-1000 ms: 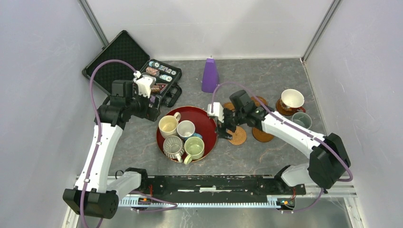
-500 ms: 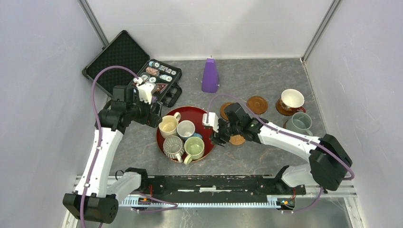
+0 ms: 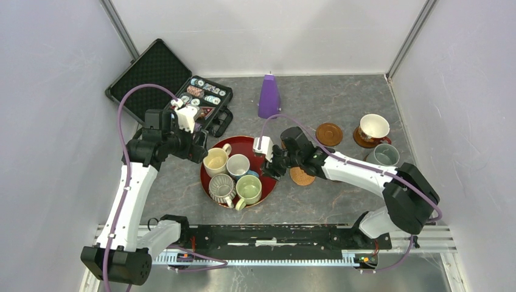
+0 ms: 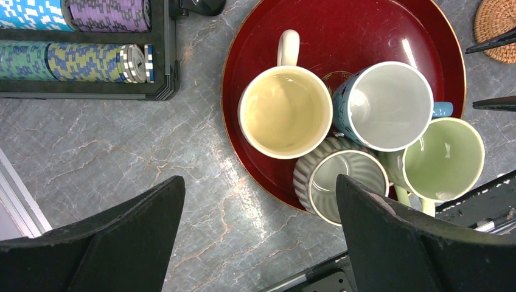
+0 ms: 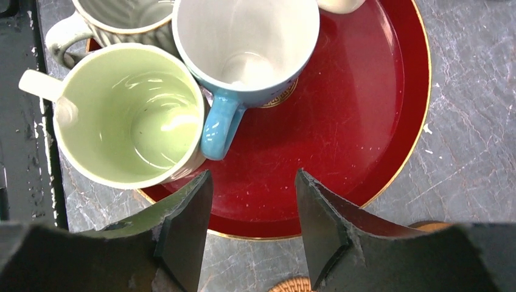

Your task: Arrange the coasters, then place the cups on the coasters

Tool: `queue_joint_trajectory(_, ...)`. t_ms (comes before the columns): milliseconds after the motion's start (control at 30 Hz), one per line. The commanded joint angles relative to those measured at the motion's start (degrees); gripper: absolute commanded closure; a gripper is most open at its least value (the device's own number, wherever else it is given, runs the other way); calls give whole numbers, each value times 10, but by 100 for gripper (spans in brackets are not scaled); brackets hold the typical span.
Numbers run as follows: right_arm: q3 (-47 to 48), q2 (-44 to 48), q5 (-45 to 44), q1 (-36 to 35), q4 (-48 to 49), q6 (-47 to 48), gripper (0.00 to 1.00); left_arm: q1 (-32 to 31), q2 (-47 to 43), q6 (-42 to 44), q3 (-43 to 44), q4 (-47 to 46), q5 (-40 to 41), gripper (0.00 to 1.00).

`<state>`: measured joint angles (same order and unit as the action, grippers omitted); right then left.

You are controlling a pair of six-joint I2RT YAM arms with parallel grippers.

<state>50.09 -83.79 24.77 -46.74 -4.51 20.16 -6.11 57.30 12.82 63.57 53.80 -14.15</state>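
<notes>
Four cups stand bunched on the red tray [image 3: 266, 159]: cream-yellow [image 3: 215, 161], white with a blue handle [image 3: 238, 165], ribbed grey [image 3: 221, 187] and pale green [image 3: 249, 188]. My right gripper [image 5: 252, 176] hovers open over the tray's right rim, empty, close to the blue handle [image 5: 218, 129] and the green cup [image 5: 131, 115]. The woven coaster [image 3: 302, 176] lies just to the right of it. A dark brown coaster [image 3: 329, 134] lies bare. The patterned cup [image 3: 373, 128] and the grey-blue cup [image 3: 383, 155] stand at the right. My left gripper [image 4: 260, 182] hangs wide open left of the tray, empty.
A purple cone [image 3: 269, 96] stands at the back centre. An open black case [image 3: 159, 67] with poker chips [image 4: 91, 61] lies at the back left, close to the left arm. The black rail [image 3: 274, 234] runs along the near edge. Grey walls close in both sides.
My right gripper has moved left from the coasters to the tray's right rim, and its jaws have narrowed. The left arm shifted slightly, then stayed still.
</notes>
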Motion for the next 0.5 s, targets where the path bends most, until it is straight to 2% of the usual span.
queue_joint_trajectory(0,34,-21,7,-4,33,-10,42,3,6,7,12,-17,-20,0)
queue_joint_trajectory(300,54,-52,19,-12,29,-1,44,3,6,11,5,-19,-19,0)
queue_joint_trajectory(467,69,-71,-6,-13,34,-4,45,3,6,11,2,-19,-18,0)
